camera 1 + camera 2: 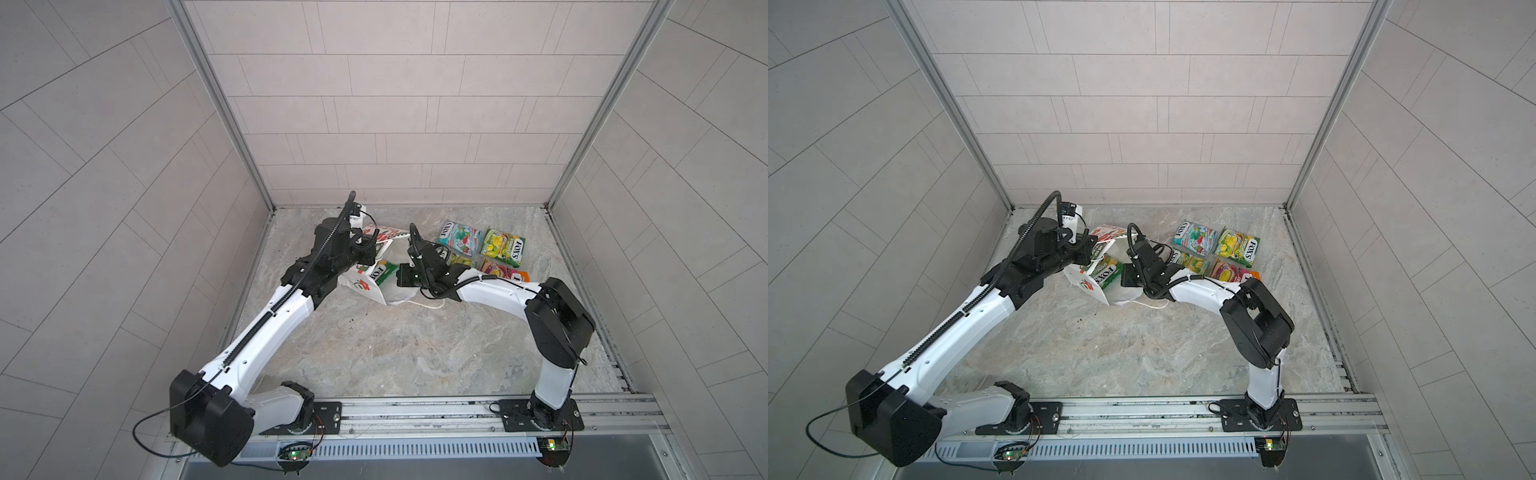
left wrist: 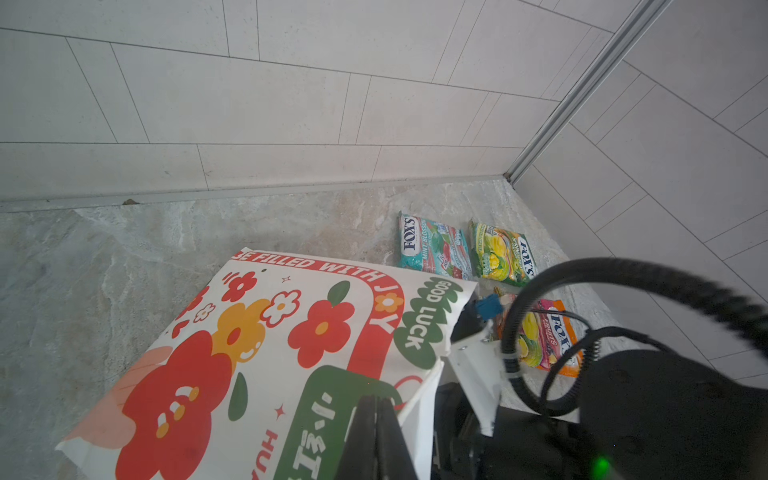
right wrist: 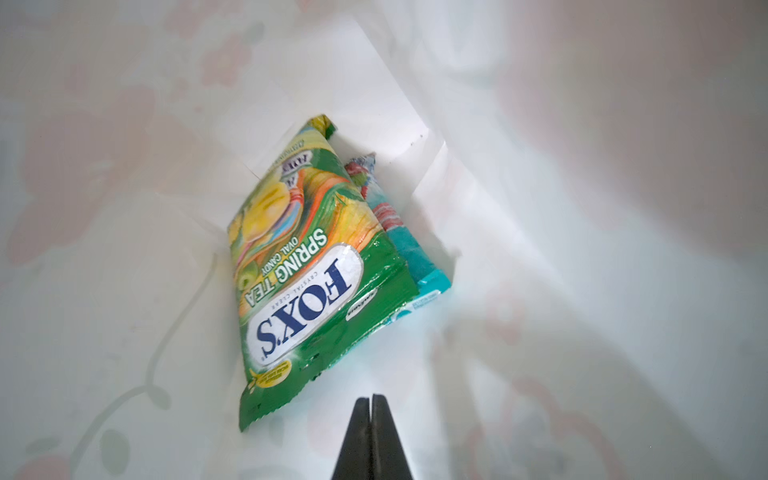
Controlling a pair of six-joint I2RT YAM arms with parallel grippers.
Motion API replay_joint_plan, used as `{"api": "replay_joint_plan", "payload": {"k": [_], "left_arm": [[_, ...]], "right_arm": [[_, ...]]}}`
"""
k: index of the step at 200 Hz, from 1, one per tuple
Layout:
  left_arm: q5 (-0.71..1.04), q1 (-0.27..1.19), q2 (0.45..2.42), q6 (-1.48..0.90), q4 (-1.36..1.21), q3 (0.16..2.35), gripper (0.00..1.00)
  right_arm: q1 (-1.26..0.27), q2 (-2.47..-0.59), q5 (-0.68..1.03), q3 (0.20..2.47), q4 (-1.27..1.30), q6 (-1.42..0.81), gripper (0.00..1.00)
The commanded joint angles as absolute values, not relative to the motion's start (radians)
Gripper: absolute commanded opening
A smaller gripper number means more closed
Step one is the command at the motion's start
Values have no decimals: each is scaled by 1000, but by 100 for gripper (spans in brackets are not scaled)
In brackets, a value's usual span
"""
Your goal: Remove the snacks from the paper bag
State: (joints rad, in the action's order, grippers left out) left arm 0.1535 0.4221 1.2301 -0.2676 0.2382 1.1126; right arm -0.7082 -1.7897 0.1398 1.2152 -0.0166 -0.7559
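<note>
Tabletop, grey and marbled, bears the paper bag between tiled walls.

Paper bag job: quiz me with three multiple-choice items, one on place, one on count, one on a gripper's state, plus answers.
1. In both top views, the removed snacks lie where from the paper bag?
A) left
B) right
C) in front, by the rail

2. How many packets show inside the bag in the right wrist view?
A) two
B) none
C) four

3. The left gripper is:
A) open over the table
B) holding a packet
C) shut on the bag's rim

Answers:
1 B, they lie right of it, toward the back wall.
2 A, a green packet overlaps a teal packet.
3 C, its fingers pinch the printed bag's edge.
</note>
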Motion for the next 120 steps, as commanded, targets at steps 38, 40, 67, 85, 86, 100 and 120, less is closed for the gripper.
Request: {"api": "replay_joint_plan", "payload": {"k": [38, 40, 67, 85, 86, 100, 120], "left_arm": [[167, 424, 1239, -256, 255, 1148, 0], [171, 423, 1239, -257, 253, 1148, 0], [226, 423, 1228, -294, 197, 1135, 0], [256, 423, 1206, -321, 146, 1120, 0], [257, 423, 1205, -323, 145, 1121, 0], [270, 423, 1188, -341, 112, 1115, 0], [273, 422, 1170, -387, 58, 1089, 0]], "right_arm": [[-680, -1695, 169, 1142, 19, -743, 0], [-681, -1699, 175, 1144, 16, -743, 0], [-691, -1744, 236, 1172, 11, -733, 14], [-707, -1759, 231, 1183, -3, -722, 24], [-709, -1759, 230, 1183, -4, -721, 24], [-717, -1768, 216, 1190, -21, -722, 30], [-733, -1783, 195, 1193, -31, -730, 31]]}}
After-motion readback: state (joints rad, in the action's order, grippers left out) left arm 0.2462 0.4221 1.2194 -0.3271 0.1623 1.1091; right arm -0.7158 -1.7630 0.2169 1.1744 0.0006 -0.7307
